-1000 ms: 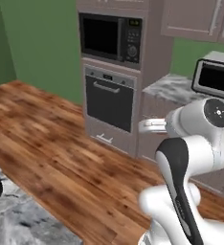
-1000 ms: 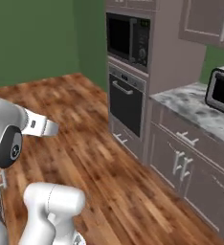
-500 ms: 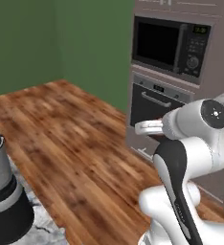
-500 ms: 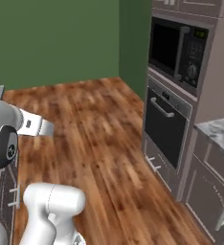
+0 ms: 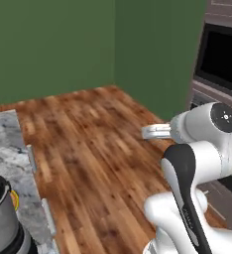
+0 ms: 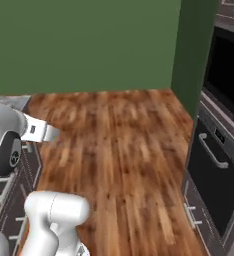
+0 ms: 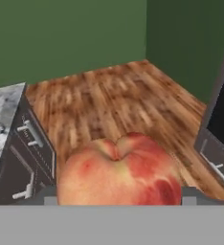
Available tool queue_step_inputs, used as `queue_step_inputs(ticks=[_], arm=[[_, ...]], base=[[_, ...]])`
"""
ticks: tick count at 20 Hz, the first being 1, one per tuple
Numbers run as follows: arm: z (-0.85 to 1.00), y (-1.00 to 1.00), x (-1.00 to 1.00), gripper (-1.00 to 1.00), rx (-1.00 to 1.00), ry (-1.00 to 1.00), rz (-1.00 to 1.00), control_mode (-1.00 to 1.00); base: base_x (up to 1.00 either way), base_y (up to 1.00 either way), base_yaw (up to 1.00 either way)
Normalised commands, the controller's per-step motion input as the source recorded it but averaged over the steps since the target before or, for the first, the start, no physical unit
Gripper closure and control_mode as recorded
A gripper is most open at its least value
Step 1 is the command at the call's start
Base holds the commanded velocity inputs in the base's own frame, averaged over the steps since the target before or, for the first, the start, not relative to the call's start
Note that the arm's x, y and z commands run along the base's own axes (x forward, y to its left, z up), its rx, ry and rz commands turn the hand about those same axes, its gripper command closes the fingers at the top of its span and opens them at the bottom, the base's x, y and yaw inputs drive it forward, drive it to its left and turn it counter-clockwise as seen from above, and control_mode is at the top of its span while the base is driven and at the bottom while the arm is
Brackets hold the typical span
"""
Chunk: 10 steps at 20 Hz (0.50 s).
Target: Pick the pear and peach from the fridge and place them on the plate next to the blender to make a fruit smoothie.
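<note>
- Your end effector (image 7: 117, 200) is clamped on the peach (image 7: 117, 172), which sits between the fingers, close to the hand camera; its red-orange skin faces you
- Beyond the peach you see wooden floor (image 7: 109, 100) running to a green wall (image 7: 66, 33)
- The blender (image 5: 6, 218) stands on the marble table (image 5: 4, 144) at your lower left; the black wall oven (image 6: 216, 180) is on your right

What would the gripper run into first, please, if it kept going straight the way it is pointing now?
Holding the peach, the gripper points down over the wooden floor toward the green wall. Probably the floor comes first, with the wall beyond; depth is hard to judge.
</note>
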Motion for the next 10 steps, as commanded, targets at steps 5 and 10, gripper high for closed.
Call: queue_step_inputs(ticks=[5, 10], arm=[[0.00, 0.00, 0.00, 1.00, 0.00, 0.00, 0.00, 1.00], [0.00, 0.00, 0.00, 1.00, 0.00, 0.00, 0.00, 1.00]], base=[[1.00, -0.03, 0.69], [1.00, -0.09, 0.72]])
